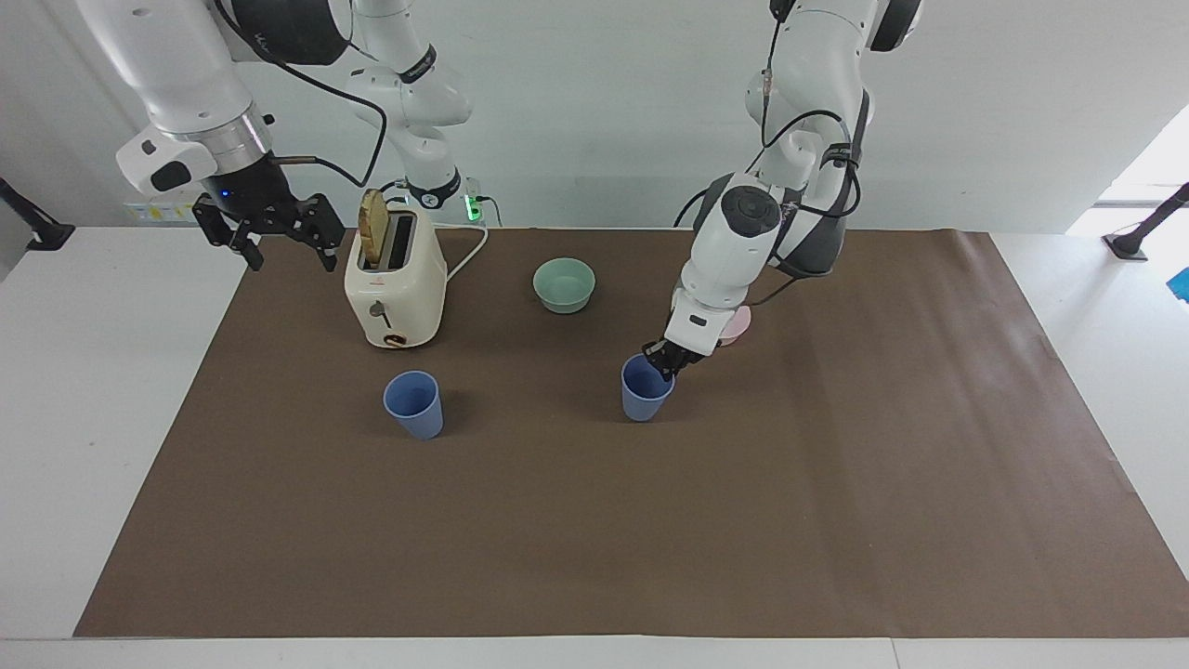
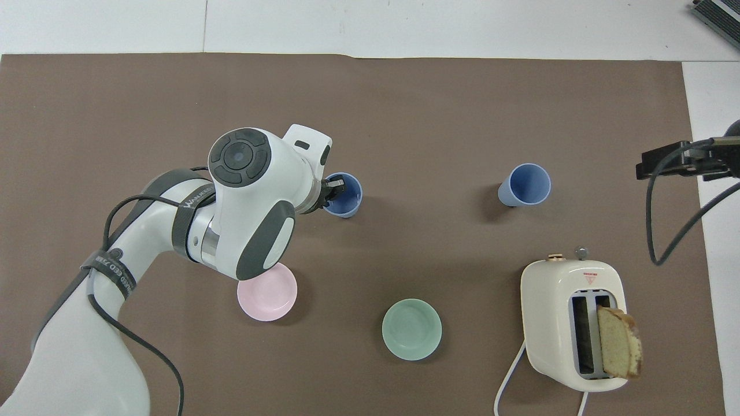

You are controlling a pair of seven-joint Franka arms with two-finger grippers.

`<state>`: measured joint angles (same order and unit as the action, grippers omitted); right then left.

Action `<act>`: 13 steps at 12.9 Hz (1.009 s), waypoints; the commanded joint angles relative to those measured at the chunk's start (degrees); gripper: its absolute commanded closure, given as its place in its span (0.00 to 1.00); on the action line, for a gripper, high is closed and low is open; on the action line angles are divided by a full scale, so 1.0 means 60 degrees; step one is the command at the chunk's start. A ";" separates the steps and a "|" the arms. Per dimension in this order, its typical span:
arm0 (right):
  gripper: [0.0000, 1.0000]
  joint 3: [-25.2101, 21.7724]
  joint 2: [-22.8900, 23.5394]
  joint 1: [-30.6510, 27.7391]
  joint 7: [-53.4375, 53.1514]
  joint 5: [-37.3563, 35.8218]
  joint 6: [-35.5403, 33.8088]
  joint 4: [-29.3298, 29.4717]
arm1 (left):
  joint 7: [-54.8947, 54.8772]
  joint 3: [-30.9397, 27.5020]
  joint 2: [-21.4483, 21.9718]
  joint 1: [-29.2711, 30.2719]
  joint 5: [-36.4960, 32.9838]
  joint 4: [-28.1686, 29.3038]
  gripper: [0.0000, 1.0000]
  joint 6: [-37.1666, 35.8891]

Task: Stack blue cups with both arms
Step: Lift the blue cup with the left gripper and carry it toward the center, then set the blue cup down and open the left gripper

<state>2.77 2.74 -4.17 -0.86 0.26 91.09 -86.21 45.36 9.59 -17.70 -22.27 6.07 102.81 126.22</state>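
Facing view: left end effector pinches the rim of one blue cup.
Right end effector: open, empty, waiting by the toaster.
Left: stacking into the second cup beside the toaster.

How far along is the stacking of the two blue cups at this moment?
Done: the left gripper is shut on the rim of one blue cup near the table's middle. In hand: that cup, upright and low over the mat or on it. Left: nesting it with the second blue cup, which stands alone near the toaster. The right gripper waits, open, beside the toaster.
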 commanded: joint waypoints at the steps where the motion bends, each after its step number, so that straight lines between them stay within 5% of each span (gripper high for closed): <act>1: 0.00 0.0080 -0.0178 -0.0155 0.0246 0.0001 0.0009 -0.0178 | -0.0103 -0.0162 0.0298 -0.0257 -0.0045 0.0557 1.00 0.0233; 6: 0.00 0.0080 -0.0178 -0.0155 0.0246 0.0001 0.0009 -0.0178 | -0.0352 -0.0177 0.0314 -0.0184 -0.0045 0.0618 1.00 0.0468; 7: 0.00 0.0080 -0.0178 -0.0155 0.0275 0.0001 0.0009 -0.0178 | -0.0396 -0.0162 0.0314 -0.0170 -0.0045 0.0618 0.94 0.0453; 8: 0.00 0.0080 -0.0193 -0.0155 0.0290 -0.0013 0.0009 -0.0178 | -0.0411 -0.0177 0.0314 -0.0169 -0.0045 0.0618 0.34 0.0439; 9: 0.00 0.0080 -0.0178 -0.0155 0.0290 -0.0013 0.0009 -0.0178 | -0.0440 -0.0191 0.0314 -0.0169 -0.0060 0.0560 0.00 0.0395; 13: 0.00 0.0080 -0.0193 -0.0155 0.0290 -0.0013 0.0009 -0.0178 | -0.0440 -0.0294 0.0401 0.0035 -0.0528 0.0385 0.00 0.0045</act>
<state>2.77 2.74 -4.17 -0.84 0.26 91.09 -86.21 43.38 8.50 -17.09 -22.63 4.14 104.54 127.50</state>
